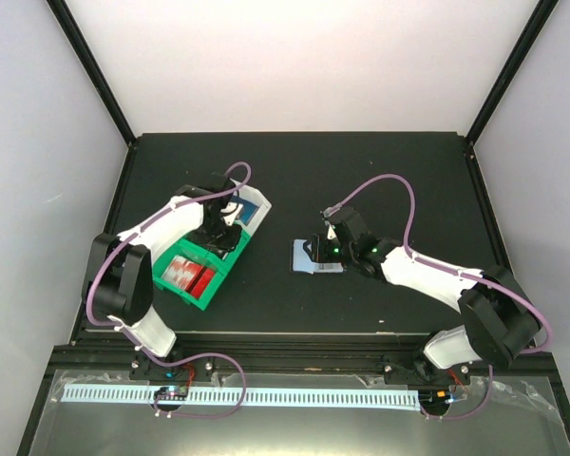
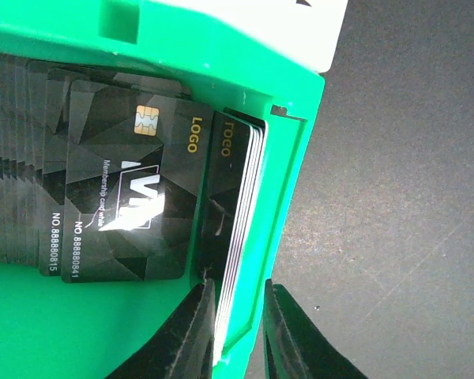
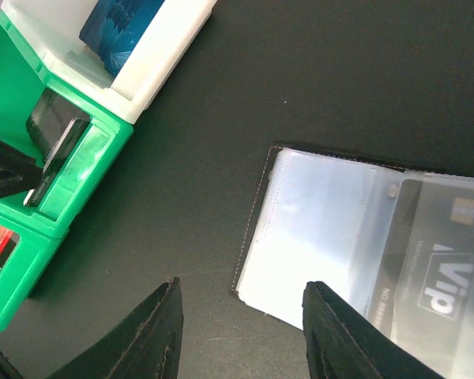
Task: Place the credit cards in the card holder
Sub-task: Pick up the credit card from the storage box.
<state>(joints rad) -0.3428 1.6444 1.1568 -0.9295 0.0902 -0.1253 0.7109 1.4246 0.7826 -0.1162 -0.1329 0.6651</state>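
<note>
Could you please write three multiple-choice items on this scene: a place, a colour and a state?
1. Where on the table is the card holder? A far left corner; B near the middle, by the right gripper; C at the near edge.
2. What colour are the cards in the white tray? A blue; B red; C black.
3. The card holder is: A snapped shut; B open and empty; C open, holding a black card.
Answers: 1 B, the top view shows it mid-table; 2 A, blue faces show; 3 C, a card sits behind its clear pocket.
</note>
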